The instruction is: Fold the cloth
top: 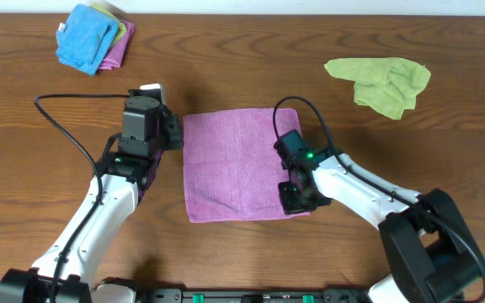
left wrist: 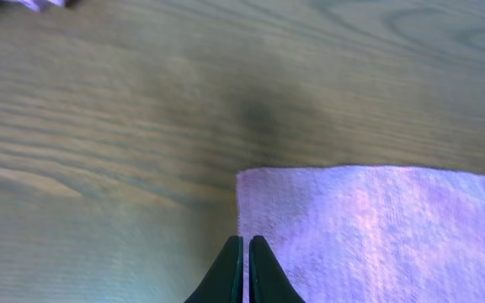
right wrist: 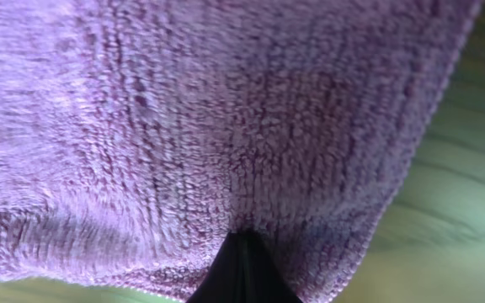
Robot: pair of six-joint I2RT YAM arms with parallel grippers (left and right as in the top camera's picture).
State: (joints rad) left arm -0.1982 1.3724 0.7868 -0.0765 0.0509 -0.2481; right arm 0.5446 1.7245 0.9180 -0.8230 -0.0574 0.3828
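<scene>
The pinkish-purple cloth (top: 234, 160) lies flat and square in the middle of the wooden table. My left gripper (top: 173, 133) is at its left edge, near the far left corner. In the left wrist view the jaws (left wrist: 244, 240) are shut, with their tips at the straight edge of the cloth (left wrist: 377, 227) and no pucker there. My right gripper (top: 293, 200) is at the near right corner. In the right wrist view its jaws (right wrist: 242, 237) are shut on the cloth (right wrist: 226, 109), which bunches at the tips. The white tag is not visible.
A lime-green cloth (top: 381, 82) lies crumpled at the far right. A folded bright blue cloth (top: 84, 38) sits on a small stack of other cloths at the far left. Black cables loop from both arms over the table.
</scene>
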